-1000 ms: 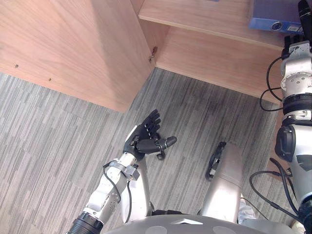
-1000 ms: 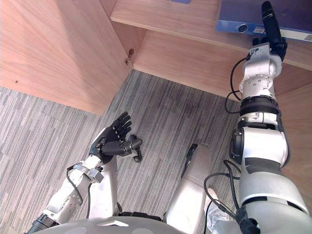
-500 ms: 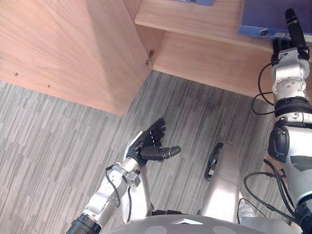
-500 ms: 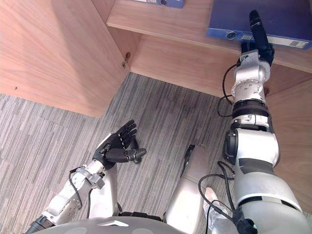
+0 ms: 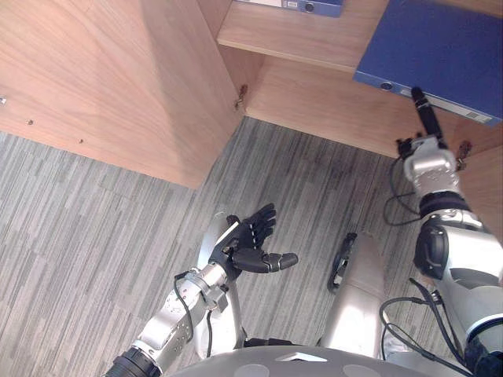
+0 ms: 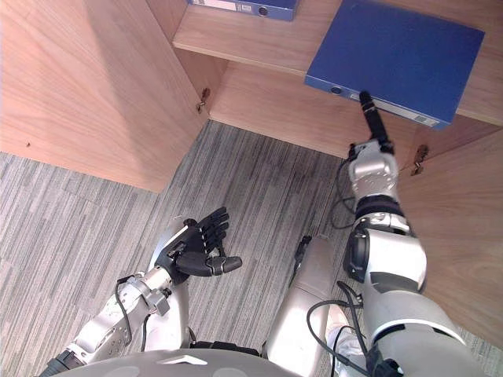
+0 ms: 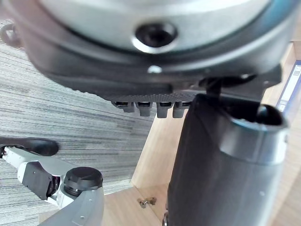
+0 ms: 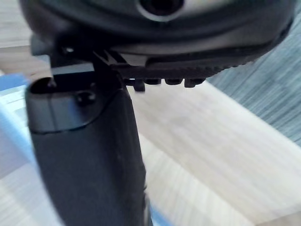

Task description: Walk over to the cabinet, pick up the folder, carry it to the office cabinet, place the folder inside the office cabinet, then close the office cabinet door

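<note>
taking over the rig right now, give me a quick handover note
Left hand: open, idle above the carpet.
Right hand: open, fingers straight, tips at the front edge of the blue folder, not gripping it.
Folder: lies flat on the office cabinet shelf, near its front edge.
Done: folder is inside the cabinet.
Left: perhaps nudge it deeper, pull the right arm clear, then close the door, which stands open.

- Soft daylight-like light is washing over the pale wooden cabinet door [image 5: 102,71], brightening its inner face.
- Shade is gathering beneath the wooden shelf [image 5: 299,35], darkening the inner corner.
- The flat blue folder [image 6: 397,55] is catching the light evenly.
- The grey striped carpet [image 5: 78,204] is dimming slightly near the cabinet's base.
</note>
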You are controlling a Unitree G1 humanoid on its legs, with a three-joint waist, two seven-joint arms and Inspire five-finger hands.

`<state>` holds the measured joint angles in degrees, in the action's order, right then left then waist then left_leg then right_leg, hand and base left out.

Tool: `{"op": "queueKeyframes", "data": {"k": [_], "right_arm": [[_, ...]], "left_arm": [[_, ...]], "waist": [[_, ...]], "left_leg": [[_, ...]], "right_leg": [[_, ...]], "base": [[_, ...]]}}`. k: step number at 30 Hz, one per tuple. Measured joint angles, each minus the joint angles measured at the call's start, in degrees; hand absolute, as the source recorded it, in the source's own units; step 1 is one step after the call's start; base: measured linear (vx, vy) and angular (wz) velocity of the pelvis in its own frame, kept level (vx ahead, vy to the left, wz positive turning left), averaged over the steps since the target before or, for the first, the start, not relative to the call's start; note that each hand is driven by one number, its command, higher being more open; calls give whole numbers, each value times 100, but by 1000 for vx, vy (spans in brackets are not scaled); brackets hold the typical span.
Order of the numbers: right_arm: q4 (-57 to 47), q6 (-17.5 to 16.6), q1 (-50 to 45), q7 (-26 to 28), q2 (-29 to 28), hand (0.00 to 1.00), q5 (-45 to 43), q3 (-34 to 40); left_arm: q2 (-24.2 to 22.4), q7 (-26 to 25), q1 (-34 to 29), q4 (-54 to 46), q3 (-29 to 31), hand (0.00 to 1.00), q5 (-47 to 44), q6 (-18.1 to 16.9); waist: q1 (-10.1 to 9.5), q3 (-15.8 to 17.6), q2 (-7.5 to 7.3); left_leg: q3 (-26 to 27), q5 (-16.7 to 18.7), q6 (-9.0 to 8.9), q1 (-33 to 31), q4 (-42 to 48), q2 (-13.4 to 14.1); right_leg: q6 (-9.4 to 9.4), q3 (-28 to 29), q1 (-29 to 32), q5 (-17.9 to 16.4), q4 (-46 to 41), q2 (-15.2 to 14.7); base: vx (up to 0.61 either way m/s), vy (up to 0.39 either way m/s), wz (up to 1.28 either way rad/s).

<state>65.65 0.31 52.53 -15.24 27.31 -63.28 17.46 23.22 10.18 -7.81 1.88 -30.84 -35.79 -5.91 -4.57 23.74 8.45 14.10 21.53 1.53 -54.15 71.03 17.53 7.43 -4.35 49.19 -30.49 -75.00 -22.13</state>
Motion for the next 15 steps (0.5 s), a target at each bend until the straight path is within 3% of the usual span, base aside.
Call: {"op": "queueKeyframes", "data": {"k": [10, 15], "right_arm": [[54, 136, -132, -35, -200, 100, 0, -51], [-87, 22, 83, -31, -34, 100, 1, -580]], "left_arm": [[0, 8, 0, 1, 31, 100, -2, 0], [-2, 8, -7, 28, 38, 100, -1, 0]], "waist": [[-19, 9, -14], [-9, 18, -27]], "left_leg": [[2, 1, 2, -3, 11, -4], [-6, 6, 15, -52, 56, 14]], "right_leg": [[5, -4, -13, 5, 6, -20], [15, 2, 22, 25, 0, -5]], "base": [[0, 0, 0], [0, 0, 0]]}}
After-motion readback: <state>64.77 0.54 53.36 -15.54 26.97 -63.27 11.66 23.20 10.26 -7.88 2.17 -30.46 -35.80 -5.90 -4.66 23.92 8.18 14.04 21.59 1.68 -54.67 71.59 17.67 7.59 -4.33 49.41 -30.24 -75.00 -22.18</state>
